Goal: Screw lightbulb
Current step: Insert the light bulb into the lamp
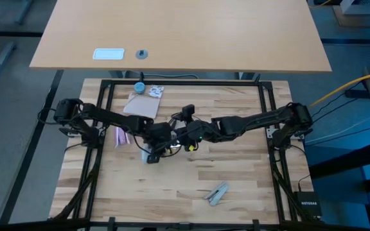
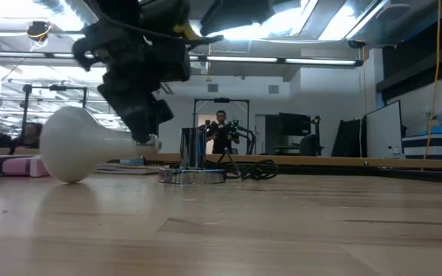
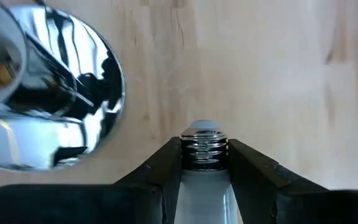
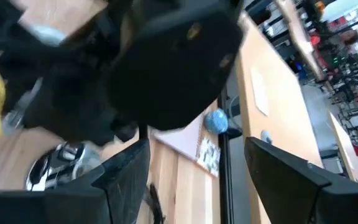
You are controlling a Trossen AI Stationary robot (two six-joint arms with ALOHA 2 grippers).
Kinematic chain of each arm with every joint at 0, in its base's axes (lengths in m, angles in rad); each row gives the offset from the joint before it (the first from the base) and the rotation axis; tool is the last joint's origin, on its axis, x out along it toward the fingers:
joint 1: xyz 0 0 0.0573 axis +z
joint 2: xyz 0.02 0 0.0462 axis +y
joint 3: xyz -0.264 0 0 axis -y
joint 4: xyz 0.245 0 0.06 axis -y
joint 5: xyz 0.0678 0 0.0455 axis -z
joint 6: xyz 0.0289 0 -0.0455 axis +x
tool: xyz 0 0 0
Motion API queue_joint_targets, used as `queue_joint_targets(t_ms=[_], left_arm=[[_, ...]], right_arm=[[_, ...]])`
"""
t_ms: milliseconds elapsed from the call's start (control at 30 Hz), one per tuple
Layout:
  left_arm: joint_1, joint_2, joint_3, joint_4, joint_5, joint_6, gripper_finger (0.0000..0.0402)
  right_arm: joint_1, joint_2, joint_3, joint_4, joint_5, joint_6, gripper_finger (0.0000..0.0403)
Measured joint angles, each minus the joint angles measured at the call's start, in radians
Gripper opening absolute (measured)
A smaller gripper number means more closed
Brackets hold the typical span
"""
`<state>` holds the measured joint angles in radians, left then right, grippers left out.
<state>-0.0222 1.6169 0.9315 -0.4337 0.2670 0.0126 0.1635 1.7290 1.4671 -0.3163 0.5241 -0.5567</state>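
The lightbulb (image 2: 71, 146) is frosted white, with its globe toward the low view's left and its grey screw neck (image 3: 205, 146) at the fingertips of my left gripper (image 1: 153, 153), which is shut on it near the table's middle. Whether the globe touches the table, I cannot tell. Beside it on the wood stands a shiny silver disc (image 3: 55, 93) with an upright socket (image 2: 192, 149) and a black cord. My right gripper (image 4: 197, 180) hovers open above the disc and holds nothing. The left arm's wrist fills most of its view. My left gripper pinches the lightbulb's narrow neck between its two fingers, just behind the screw thread (image 3: 205, 149), which sticks out past the fingertips. The fingers (image 3: 253, 168) come slanting down from above and lie across the neck. The globe stays behind them, low over the table.
A pink object (image 1: 119, 136) lies left of the left gripper. A brown card with a printed paper (image 1: 143, 102) and a blue cap (image 1: 139, 86) are at the far edge. A grey clip-like piece (image 1: 217, 192) lies near the front right.
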Motion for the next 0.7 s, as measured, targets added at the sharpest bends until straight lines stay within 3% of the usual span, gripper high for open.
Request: queue_joint_targets(t_ms=[233,567,700], left_arm=[[-0.036,0.000,0.000,0.004,-0.069,0.258,0.0113],[-0.050,0.000,0.000,0.004,-0.120,0.278,0.0113],[-0.050,0.008,0.000,0.005,-0.131,0.241,0.0138]], right_arm=[[0.000,0.001,0.000,-0.028,0.000,0.034,0.0266],[0.000,0.001,0.000,-0.048,0.000,0.036,0.0266],[0.000,0.001,0.000,-0.050,0.000,0.037,0.0266]])
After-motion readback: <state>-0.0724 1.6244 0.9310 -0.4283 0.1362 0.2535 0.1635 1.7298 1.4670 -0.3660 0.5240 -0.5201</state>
